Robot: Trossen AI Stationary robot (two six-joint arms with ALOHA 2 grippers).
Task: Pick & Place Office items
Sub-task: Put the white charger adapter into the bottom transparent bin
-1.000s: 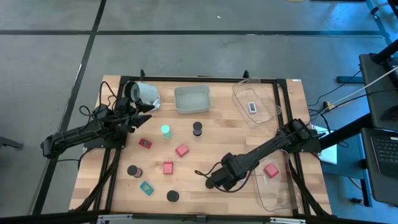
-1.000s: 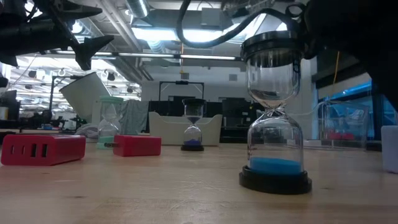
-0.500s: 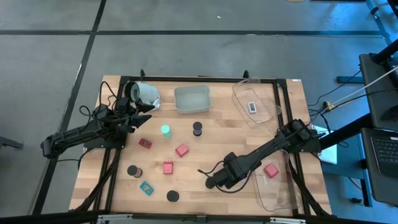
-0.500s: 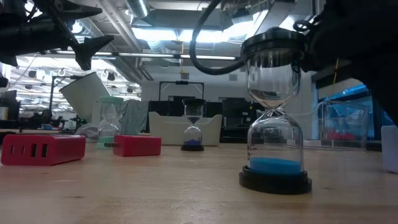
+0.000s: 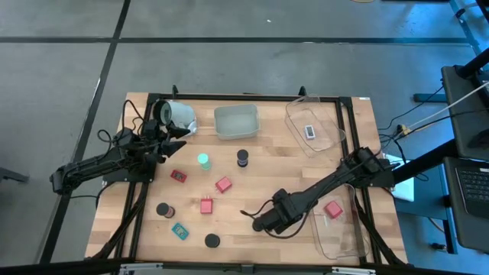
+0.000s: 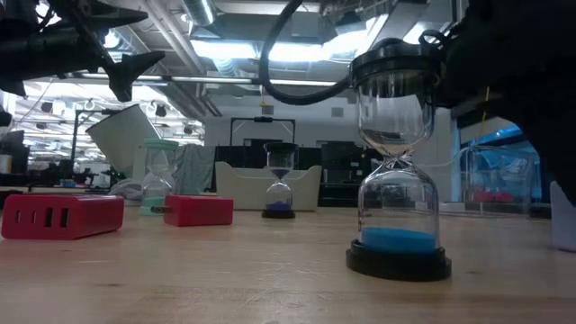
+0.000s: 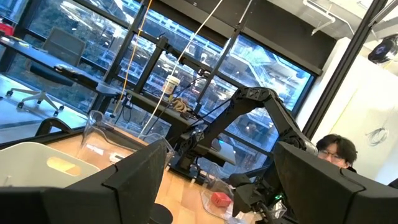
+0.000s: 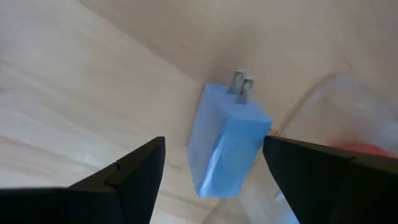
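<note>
My right gripper [image 8: 213,143] [image 5: 258,224] is open and points down near the table's near edge, its fingers on either side of a pale blue plug block [image 8: 227,146] lying on the wood. The arm hides that block in the high view. Spread across the table are red blocks [image 5: 223,184] [image 5: 206,205] [image 5: 179,176], black round caps [image 5: 242,158] [image 5: 164,209] [image 5: 212,241], a green-glowing one [image 5: 203,160] and a teal rectangle [image 5: 180,231]. In the low view the caps show as hourglasses standing on their bases [image 6: 399,162]. My left gripper [image 5: 176,138] [image 7: 222,149] waits open above the table's left side.
A white cup [image 5: 177,114] lies on its side at the far left, next to a grey tray [image 5: 236,122]. A clear tray [image 5: 328,141] at the far right holds a small white item. Another clear tray [image 5: 340,237] beside my right arm holds a red block [image 5: 333,208].
My right gripper has come down a little over the blue block, and its cable has swung. Nothing on the table has moved.
</note>
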